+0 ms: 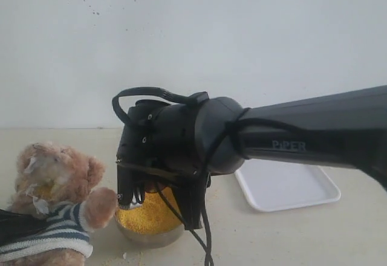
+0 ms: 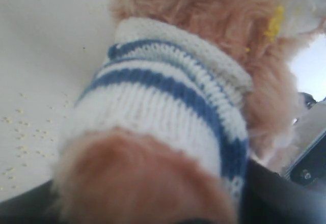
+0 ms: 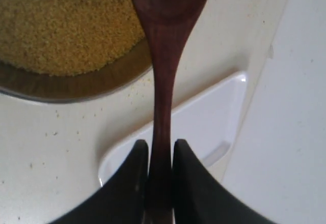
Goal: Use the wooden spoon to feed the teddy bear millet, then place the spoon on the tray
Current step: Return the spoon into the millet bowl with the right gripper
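Two fingers of the right gripper (image 3: 160, 150) are closed hard on the thin handle of the wooden spoon (image 3: 164, 71), with no gap on either side. The hold sits partway along the handle. The spoon's oval end hangs over the near rim of the steel bowl (image 3: 76, 89), just beside the heaped millet (image 3: 61, 25). What shows of it looks bare of grain.

You have the teddy bear (image 1: 57, 181) right next to the bowl, one paw at its side. Dark parts of the left gripper (image 1: 15, 222) lie against its striped shirt. I cannot tell whether those jaws are closed on it. Yellow grains cling to the fur of its face, and more are scattered on the table (image 2: 30, 56).

Handling, as judged:
- The spoon is light, stiff and smooth, so a pinch partway along the handle may let it swivel. Keep it level.
- Millet is loose and rolls off at any tilt.
- The bear is soft and will give under a push.

The tray (image 1: 290, 187) lies well apart on the far side of the bowl — flat, with a low rim.
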You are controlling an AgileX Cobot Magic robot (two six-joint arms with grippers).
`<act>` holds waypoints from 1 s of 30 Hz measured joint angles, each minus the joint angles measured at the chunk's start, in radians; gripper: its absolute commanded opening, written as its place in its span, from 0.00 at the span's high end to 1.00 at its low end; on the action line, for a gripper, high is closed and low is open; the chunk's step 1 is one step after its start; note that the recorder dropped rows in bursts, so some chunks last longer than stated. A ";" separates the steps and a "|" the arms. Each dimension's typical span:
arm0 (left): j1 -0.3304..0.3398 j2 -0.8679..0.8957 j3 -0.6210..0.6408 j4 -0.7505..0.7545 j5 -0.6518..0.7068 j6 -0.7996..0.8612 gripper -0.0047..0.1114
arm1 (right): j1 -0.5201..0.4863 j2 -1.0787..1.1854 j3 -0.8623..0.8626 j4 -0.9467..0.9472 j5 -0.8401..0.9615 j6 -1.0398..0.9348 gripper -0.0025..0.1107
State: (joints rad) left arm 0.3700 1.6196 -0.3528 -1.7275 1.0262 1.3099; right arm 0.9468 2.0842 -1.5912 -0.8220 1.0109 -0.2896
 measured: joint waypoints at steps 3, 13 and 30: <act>0.000 0.000 -0.004 0.000 -0.012 0.000 0.92 | 0.002 0.022 0.000 0.005 -0.032 -0.014 0.98; 0.000 0.000 -0.004 0.000 -0.051 0.000 0.92 | 0.002 0.062 0.000 0.035 -0.008 -0.012 0.98; 0.000 0.000 -0.004 0.000 -0.053 0.000 0.92 | 0.002 0.058 -0.002 0.130 -0.002 0.059 0.98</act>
State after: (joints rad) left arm 0.3700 1.6196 -0.3567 -1.7272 0.9729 1.3099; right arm 0.9484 2.1421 -1.5935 -0.6918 1.0085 -0.2308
